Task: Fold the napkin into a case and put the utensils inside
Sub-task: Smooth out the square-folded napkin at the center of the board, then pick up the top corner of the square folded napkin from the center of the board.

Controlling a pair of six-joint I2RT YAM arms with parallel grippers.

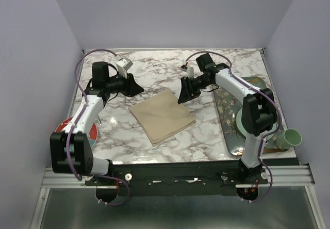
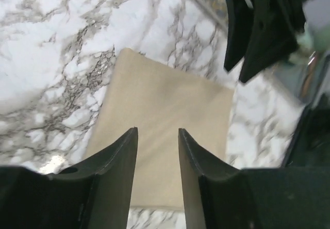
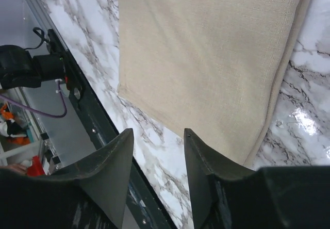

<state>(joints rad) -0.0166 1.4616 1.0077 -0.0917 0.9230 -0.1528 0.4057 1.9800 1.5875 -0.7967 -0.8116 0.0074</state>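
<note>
1. the left gripper (image 2: 158, 132) is released: its two dark fingers (image 2: 116, 162) stand parted with nothing between them, only cloth and tabletop showing through the gap.
2. it is raised above the marble tabletop (image 1: 154, 64), pointing toward the middle from the far left.
3. the napkin (image 1: 161, 116) lies just beyond and below those fingertips. from the top camera the left gripper sits off the napkin's far left edge, near it but not touching.
4. the right gripper (image 3: 157, 133) is released too, its jaws apart and gripping nothing.
5. it is also raised and angled down, near the napkin's far right edge. in its own wrist view the cloth fills the space past the fingertips, with one folded edge running along the right side.
6. the napkin is a flat beige-tan folded square, turned like a diamond. it rests on the marble between the two grippers and slightly nearer the arm bases.
7. further left, a red-rimmed plate (image 1: 92, 132) with a teal centre lies partly under the left arm.
8. further right, a floral-patterned tray (image 1: 226, 113) runs along the table edge, carrying a pale green dish (image 1: 240, 123) half hidden by the right arm.
9. a pale green cup (image 1: 290, 137) stands beside the tray's near right corner.
</note>
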